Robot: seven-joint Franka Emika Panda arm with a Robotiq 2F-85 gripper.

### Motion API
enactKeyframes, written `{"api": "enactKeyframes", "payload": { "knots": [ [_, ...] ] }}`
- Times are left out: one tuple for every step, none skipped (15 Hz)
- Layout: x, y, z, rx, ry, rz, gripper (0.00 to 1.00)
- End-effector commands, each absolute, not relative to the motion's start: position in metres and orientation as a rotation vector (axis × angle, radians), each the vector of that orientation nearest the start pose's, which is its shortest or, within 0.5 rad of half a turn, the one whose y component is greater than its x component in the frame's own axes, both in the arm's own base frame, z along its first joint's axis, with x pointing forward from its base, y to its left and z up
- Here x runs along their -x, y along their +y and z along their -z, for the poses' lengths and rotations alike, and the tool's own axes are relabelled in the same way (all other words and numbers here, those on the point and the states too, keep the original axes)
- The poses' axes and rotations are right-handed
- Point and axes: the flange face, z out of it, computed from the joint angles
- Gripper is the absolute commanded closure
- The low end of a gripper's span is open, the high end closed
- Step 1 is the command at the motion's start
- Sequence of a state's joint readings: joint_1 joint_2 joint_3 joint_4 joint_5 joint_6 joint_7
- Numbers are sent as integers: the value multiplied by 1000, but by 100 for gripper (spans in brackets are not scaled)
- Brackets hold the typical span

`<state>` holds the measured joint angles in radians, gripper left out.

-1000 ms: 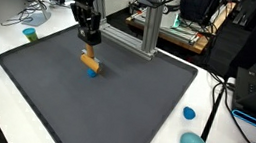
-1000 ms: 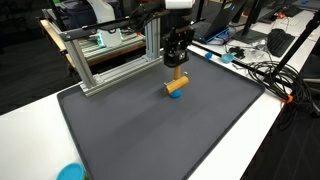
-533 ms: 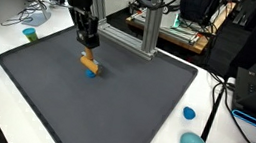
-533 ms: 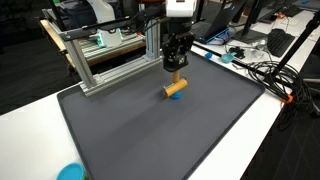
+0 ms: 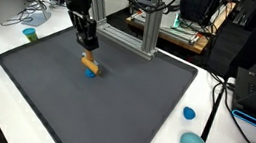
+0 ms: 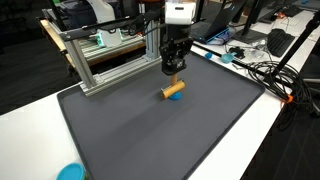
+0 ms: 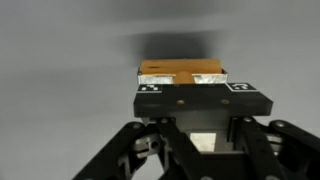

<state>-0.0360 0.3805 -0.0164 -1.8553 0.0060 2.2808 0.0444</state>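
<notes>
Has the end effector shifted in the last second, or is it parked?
Yes, slightly. The end effector, shut on the wooden roller, has drifted down, toward the mat.

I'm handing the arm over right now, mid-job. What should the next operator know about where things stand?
Gripper: shut on the handle of the small wooden roller, held above the dark mat.
Things: a blue piece lies on the mat just below the gripper. I cannot tell whether the roller touches it.
Done: the roller is gripped and off the mat.
Left: the roller is not yet set down, and the fingers are clear of the blue piece.
</notes>
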Motion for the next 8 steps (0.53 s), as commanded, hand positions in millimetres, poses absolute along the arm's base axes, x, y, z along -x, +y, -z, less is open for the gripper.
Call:
{"api": "enactKeyframes", "payload": {
  "knots": [
    [-653,-38,-305,3132,179,106,78],
    [-654,-37,-302,3134,180,110,78],
    [-655,-37,-299,3138,182,108,78],
    [-656,-37,-297,3134,196,102,78],
    [-654,-38,-300,3142,211,67,78],
    [-643,-34,-318,3138,172,70,53],
    [-644,-34,-317,3138,178,69,53],
    [-644,-34,-317,3138,181,69,53]
  ]
}}
